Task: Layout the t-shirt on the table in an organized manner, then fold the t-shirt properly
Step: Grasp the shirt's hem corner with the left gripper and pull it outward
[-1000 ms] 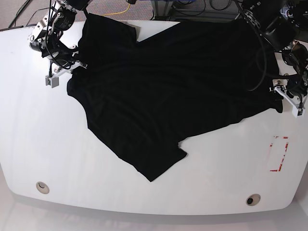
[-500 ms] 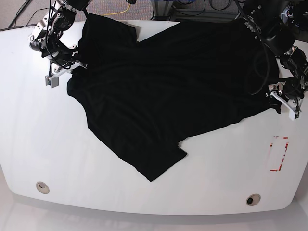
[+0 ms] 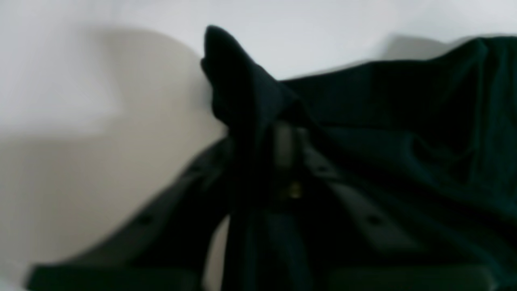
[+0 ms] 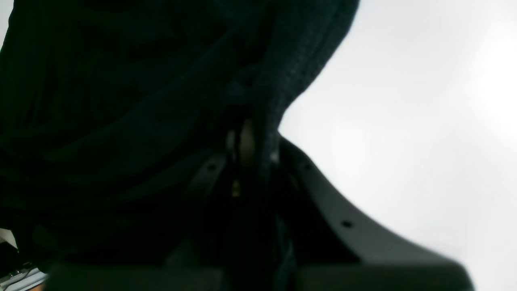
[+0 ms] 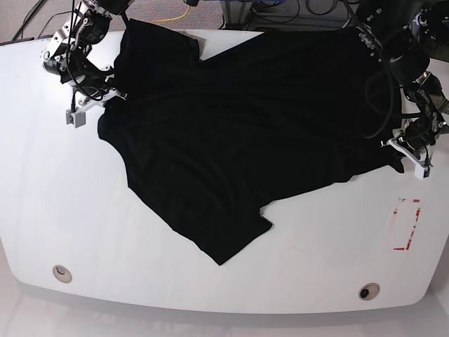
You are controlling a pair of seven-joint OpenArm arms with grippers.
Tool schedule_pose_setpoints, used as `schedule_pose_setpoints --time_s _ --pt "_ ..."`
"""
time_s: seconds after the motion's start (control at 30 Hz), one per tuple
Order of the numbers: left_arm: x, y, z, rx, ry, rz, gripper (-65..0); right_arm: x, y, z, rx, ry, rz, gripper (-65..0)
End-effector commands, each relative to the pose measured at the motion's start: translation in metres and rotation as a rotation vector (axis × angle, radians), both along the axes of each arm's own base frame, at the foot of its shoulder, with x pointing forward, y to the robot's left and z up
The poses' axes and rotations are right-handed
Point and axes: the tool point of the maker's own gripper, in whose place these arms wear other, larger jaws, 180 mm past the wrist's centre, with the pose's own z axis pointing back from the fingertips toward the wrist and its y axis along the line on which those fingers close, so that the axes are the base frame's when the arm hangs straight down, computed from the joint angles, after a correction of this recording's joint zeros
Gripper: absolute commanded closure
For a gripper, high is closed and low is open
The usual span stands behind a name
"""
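On glossy white table, wrinkly soft black t-shirt.

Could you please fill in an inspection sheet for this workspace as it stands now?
Surface: glossy white table, two grommet holes, red tape rectangle near one side.
Job's things: black t-shirt spread out askew and wrinkled, not folded.
Clutter: nothing seen.
Grippers: left gripper shut on the t-shirt's edge; right gripper shut on the opposite edge.
Cables: black cables looped along the left arm; yellow cable beyond the table.
Surroundings: floor and equipment frames behind the table's far edge.
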Motion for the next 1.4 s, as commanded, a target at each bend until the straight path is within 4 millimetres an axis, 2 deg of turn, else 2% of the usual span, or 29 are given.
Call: schedule_pose_setpoints --time_s 0.0,0.17,0.3,0.4,0.53,0.7,0.93,1.13,1.37 --pt "0.004 -0.001 0.002 0.03 0.008 -0.028 -1.2 0.009 -0.004 0.011 -0.011 -0.047 0.0 -0.3" --pt "0.022 -0.008 0.013 0.043 -0.081 -0.052 0.0 0.009 -0.004 0.011 -0.011 -0.047 0.0 -0.3" --pt "0.048 -0.011 0.033 0.047 -0.156 -0.061 0.0 0.008 -0.004 0.01 -0.011 -0.046 0.0 -0.3" --pt "0.064 -0.021 0.034 0.015 -0.159 -0.081 0.0 0.008 -0.005 0.01 -0.012 -0.046 -0.003 -0.3" --pt "0.083 -0.015 0.047 -0.002 -0.188 -0.072 -0.1 0.008 -0.006 0.01 -0.012 -0.046 -0.006 -0.3" --pt "0.104 -0.031 0.047 -0.054 -0.211 -0.094 -0.1 0.007 -0.01 0.011 -0.017 -0.046 -0.015 -0.3" --pt "0.119 -0.032 0.059 -0.054 -0.246 -0.11 -0.3 0.002 -0.029 0.014 -0.031 -0.053 -0.076 -0.3" --pt "0.123 -0.033 0.06 -0.064 -0.281 -0.101 -0.4 0.001 -0.038 0.017 -0.052 -0.052 -0.08 -0.3" --pt "0.128 -0.048 0.06 -0.033 -0.281 -0.168 -0.6 -0.005 -0.047 0.017 -0.061 -0.05 -0.109 -0.5"
